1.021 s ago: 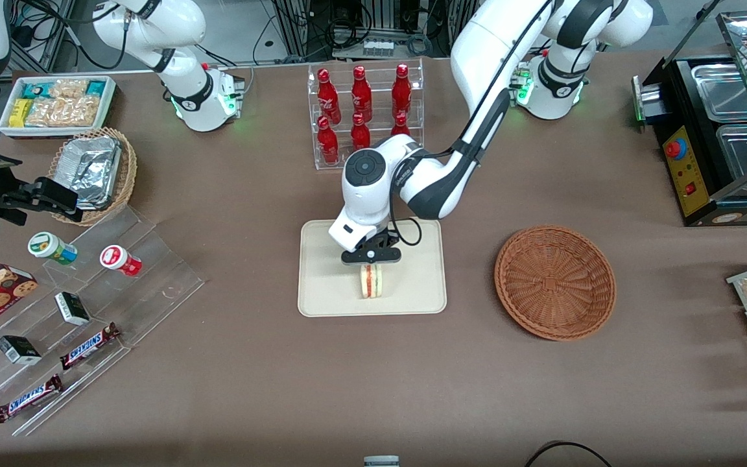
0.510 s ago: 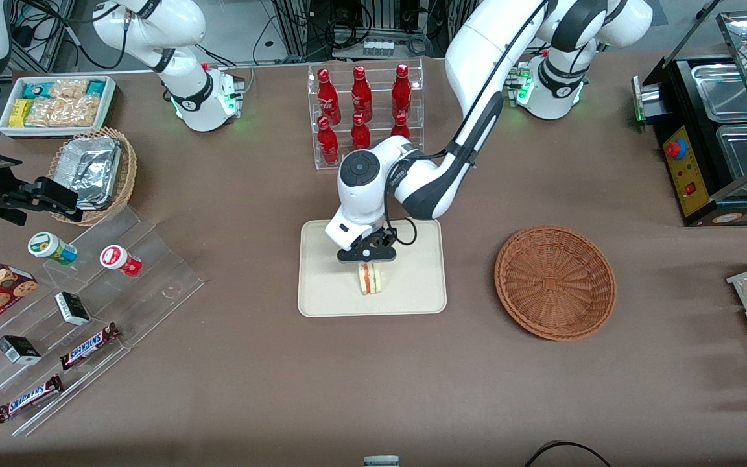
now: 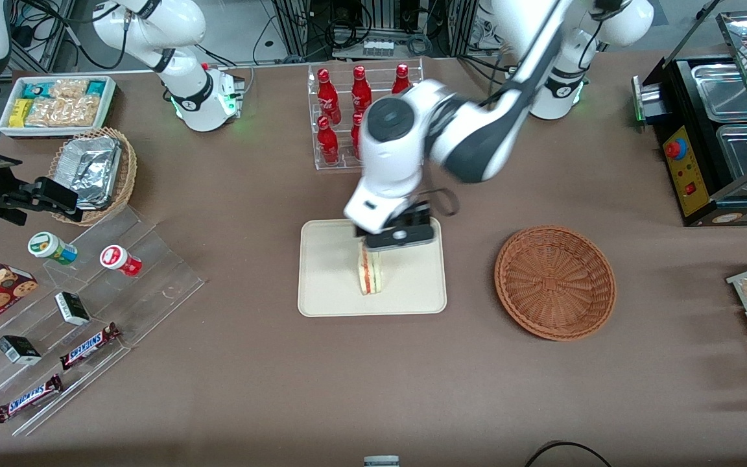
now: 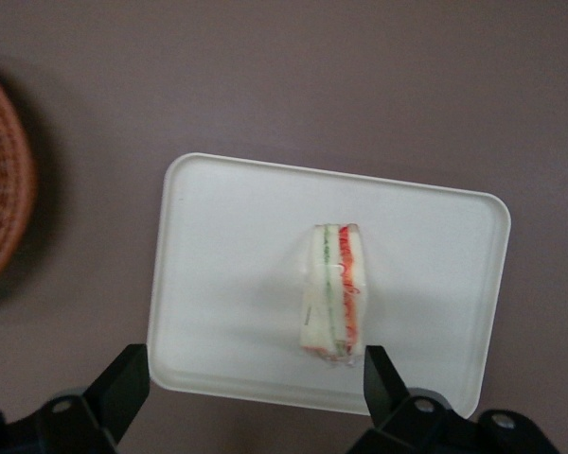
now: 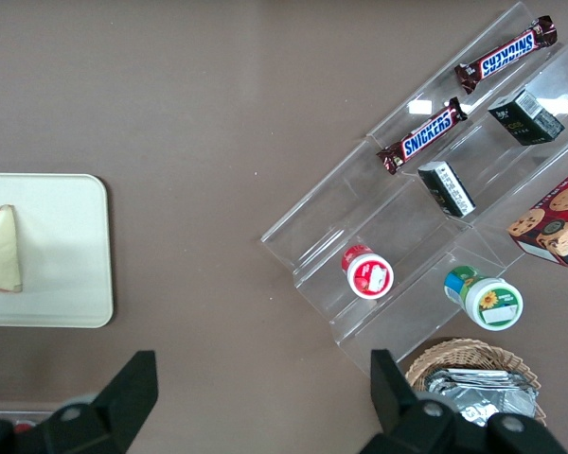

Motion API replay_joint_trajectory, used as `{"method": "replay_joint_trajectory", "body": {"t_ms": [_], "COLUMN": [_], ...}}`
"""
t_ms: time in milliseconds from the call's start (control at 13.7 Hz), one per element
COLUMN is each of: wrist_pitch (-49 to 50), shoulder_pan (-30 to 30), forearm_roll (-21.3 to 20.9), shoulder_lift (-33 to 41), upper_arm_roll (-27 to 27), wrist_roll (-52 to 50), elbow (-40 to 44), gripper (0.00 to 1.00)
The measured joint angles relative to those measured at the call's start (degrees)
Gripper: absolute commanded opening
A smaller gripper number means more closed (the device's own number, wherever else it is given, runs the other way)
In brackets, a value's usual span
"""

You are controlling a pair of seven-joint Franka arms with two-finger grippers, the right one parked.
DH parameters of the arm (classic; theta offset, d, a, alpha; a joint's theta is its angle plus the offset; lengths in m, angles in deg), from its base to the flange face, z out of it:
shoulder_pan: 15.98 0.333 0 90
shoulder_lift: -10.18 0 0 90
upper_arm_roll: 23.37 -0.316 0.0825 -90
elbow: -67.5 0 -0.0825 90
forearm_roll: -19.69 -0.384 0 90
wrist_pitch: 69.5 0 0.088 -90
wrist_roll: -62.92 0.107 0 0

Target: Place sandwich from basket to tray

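Observation:
The sandwich (image 3: 371, 275) stands on its edge near the middle of the cream tray (image 3: 328, 272), red and green filling showing. My left gripper (image 3: 388, 244) hangs above the tray, over the sandwich's end farther from the front camera. It is open and holds nothing. The left wrist view looks straight down on the sandwich (image 4: 333, 293) and the tray (image 4: 227, 265), with the gripper (image 4: 256, 371) spread wide and well above them. The reddish-brown basket (image 3: 555, 282) lies empty beside the tray, toward the working arm's end; its rim (image 4: 0, 218) shows in the wrist view.
A clear rack of red bottles (image 3: 364, 110) stands farther from the front camera than the tray. Toward the parked arm's end are an acrylic stand with snacks (image 3: 82, 305), a foil-pack basket (image 3: 91, 172) and a white bin (image 3: 56, 104). A black appliance (image 3: 717, 130) sits at the working arm's end.
My gripper has let go of the sandwich and risen above the tray, drawing back from the front camera. The sandwich stays on the tray.

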Motion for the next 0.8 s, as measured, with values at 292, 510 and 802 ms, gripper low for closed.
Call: {"method": "replay_joint_trajectory", "body": {"t_ms": [292, 510, 802], "wrist_pitch": [10.22, 13.41, 15.60], "shoulder_pan": [8.40, 16.17, 26.05], "forearm_roll": [0.13, 0.22, 0.50], "shoulder_lift": [7.57, 10.95, 16.71], "upper_arm_roll": [-0.27, -0.40, -0.49], "wrist_roll": [6.40, 15.85, 31.23], "elbow": [-1.05, -2.82, -7.38], "gripper": [1.00, 0.99, 1.00]}}
